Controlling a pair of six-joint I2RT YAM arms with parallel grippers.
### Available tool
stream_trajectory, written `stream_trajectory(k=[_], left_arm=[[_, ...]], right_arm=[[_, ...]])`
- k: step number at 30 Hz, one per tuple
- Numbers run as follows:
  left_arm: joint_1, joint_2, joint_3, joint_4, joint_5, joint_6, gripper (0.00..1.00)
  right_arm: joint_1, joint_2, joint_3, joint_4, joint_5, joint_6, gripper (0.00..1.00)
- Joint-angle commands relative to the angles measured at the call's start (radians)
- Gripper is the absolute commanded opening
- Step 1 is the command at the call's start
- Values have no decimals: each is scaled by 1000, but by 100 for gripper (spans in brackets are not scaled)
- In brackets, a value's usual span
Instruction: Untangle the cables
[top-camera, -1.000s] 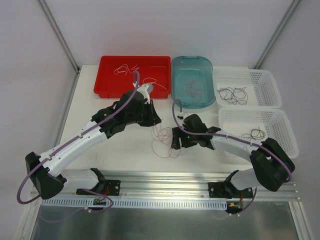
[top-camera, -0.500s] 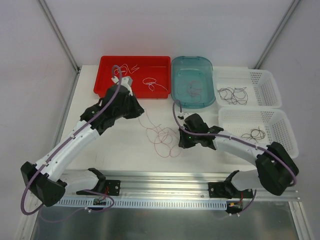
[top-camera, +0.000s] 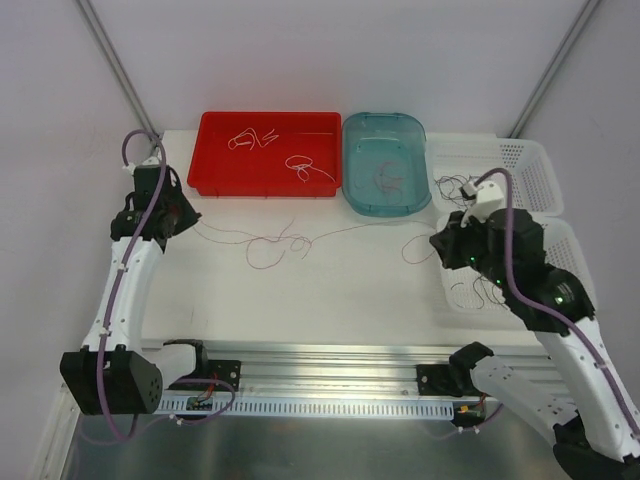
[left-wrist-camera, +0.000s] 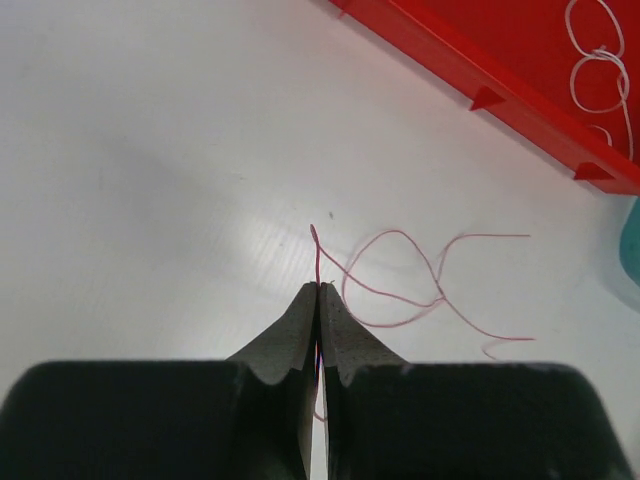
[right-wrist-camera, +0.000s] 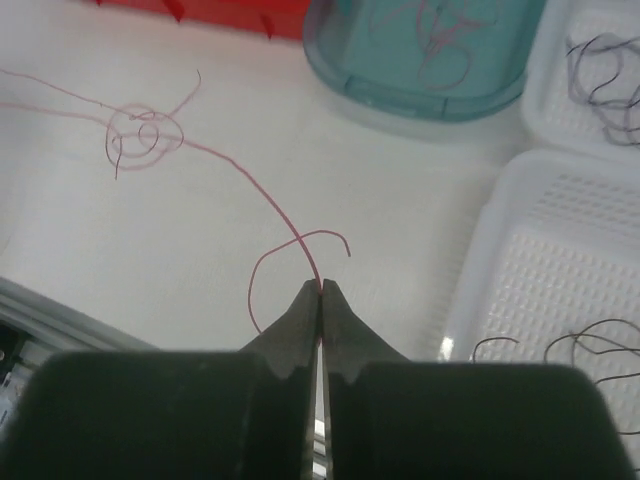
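Item: two dark red strands, hair-thin, cables to untangle.
Position: they run across the counter, one from each set of fingers, and meet in between. They do not touch the surface all the way.
Left fingers: clenched on one strand, with a short tip standing out past the fingertips.
Right fingers: clenched on the other strand, with a curled tail hanging just beside the fingertips.
Long axis: side to side, fingers to fingers. The strands are slack and wavy, not taut.
Knot of loops: sits where the strands meet between the two grips, ahead and to the right of the left fingers and well off to the left of the right fingers. The left fingers are nearer.
Judgement: any further parting pulls along this axis, so the loops may either open or cinch tight.
Beyond the left fingers: red tray holding white strands.
Beyond the right fingers: teal bin holding dark red strands.
Right of the right fingers: white baskets holding black strands.
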Motion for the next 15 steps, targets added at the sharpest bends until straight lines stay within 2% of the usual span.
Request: stream_trajectory(k=[1,5,10,15], left_arm=[[76,-2,-13,-34,-17,60,0],[208,28,-41,-39,-51,72,0],[306,75,-69,-36,-145,46,0],[378,163,-76,-31,-96,17,0]], right_arm=[[-51,-37,148,-165,53,-73,1],[-68,-37,292,-213,102,-112,1],[-73,-39,361,-235,140,-116,1],[-73,-54,444,-238,185,-139,1]])
